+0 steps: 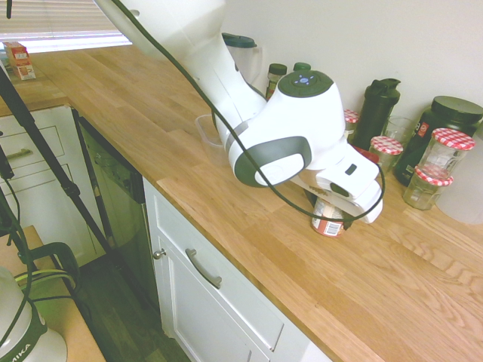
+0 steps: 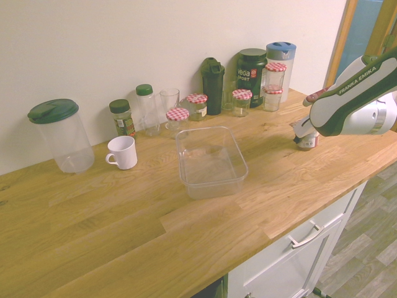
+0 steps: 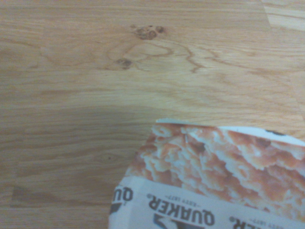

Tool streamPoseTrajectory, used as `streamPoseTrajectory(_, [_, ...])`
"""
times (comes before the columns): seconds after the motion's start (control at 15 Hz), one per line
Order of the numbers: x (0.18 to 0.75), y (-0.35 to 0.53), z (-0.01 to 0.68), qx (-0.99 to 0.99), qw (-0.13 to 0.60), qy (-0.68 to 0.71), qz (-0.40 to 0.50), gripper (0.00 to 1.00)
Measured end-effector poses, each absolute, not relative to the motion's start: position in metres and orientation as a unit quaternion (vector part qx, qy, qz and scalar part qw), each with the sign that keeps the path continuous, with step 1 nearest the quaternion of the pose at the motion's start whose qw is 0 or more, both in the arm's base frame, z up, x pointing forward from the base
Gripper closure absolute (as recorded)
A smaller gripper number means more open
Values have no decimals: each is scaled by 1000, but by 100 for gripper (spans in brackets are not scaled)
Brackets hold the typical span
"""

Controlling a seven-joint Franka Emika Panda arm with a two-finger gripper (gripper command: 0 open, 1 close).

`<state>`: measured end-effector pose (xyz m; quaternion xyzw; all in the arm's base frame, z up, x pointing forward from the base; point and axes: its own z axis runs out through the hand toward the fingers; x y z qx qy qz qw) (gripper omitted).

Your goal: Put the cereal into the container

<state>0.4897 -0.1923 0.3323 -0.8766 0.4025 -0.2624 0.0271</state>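
Second exterior view: where's the cup [image 2: 307, 141]?

– On the counter [image 2: 124, 230], right of the tub [image 2: 212, 185], well apart from it.

Jaws?

– Gripper [image 1: 330, 213] closed on the cup. Wrist view has its QUAKER lid [image 3: 209, 176].

Anything else near the tub?

– Mug [image 2: 122, 153] to its left, jar [image 2: 177, 123] behind it, lid red-checked. Shaker [image 2: 213, 87] behind too, by the wall.

Exterior light: bright and soft, rather washed out
Window blinds [image 1: 64, 19]: very bright
Cabinet base: dim in the first exterior view
Cereal cup lid [image 3: 214, 167]: slightly blurred, print readable
Countertop [image 3: 71, 119]: soft focus, dull light in the wrist view
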Motion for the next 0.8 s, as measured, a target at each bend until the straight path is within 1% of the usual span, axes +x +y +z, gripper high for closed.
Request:
streamPoseTrajectory(0.2, [491,-186,349,-873,34,399,-278,100])
streamPoseTrajectory(0.47, [483,-148,405,-875,48,363,-316,100])
streamPoseTrajectory(0.6, [483,-114,426,-880,48,344,-325,100])
streamPoseTrajectory(0.8, [487,-31,450,-889,46,314,-331,100])
